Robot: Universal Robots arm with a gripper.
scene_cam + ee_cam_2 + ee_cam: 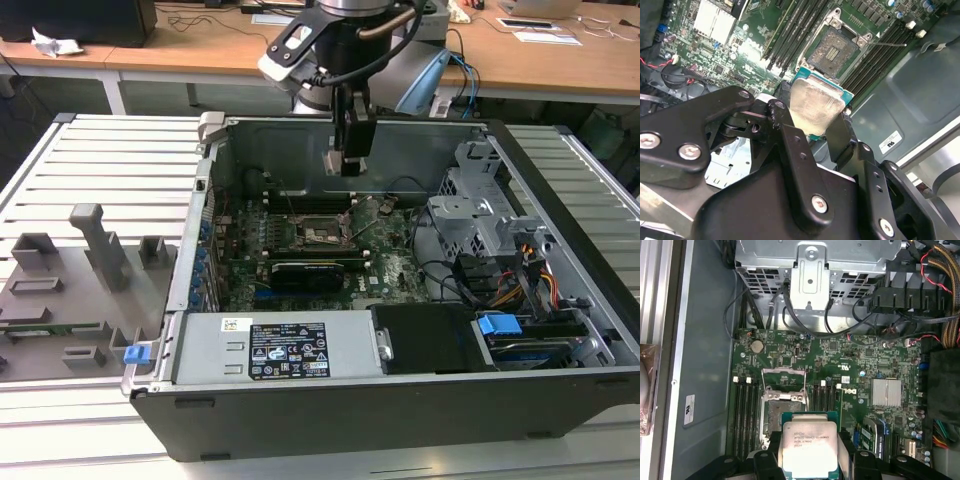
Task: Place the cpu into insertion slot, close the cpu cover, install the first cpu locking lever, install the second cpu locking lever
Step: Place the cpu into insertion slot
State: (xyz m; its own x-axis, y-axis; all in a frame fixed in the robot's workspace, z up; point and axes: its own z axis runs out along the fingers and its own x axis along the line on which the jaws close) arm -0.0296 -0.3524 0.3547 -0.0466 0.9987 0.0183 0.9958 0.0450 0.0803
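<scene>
In the exterior view, your gripper (pixel 346 162) hangs inside the open computer case (pixel 560 200), near its far wall, pinching the cpu (pixel 334 160) by two opposite edges. The chip is well above the green motherboard (pixel 390 265), and the insertion slot (pixel 325 235) lies below it and a little nearer the case's front edge. In the second wrist view, the two black fingers (pixel 785 117) clamp the pale metal face between them, and the dark socket sits apart from the chip and uncovered. In the first wrist view, the cpu cover (pixel 784 371) looks swung up off the slot, with the chip overlapping one edge of the socket rather than centred over it. So you are on the first step, placing the chip, with nothing seated yet. As I judge it, this step calls for centring the chip over the socket, matching its corners, and a flat, gentle descent.
</scene>
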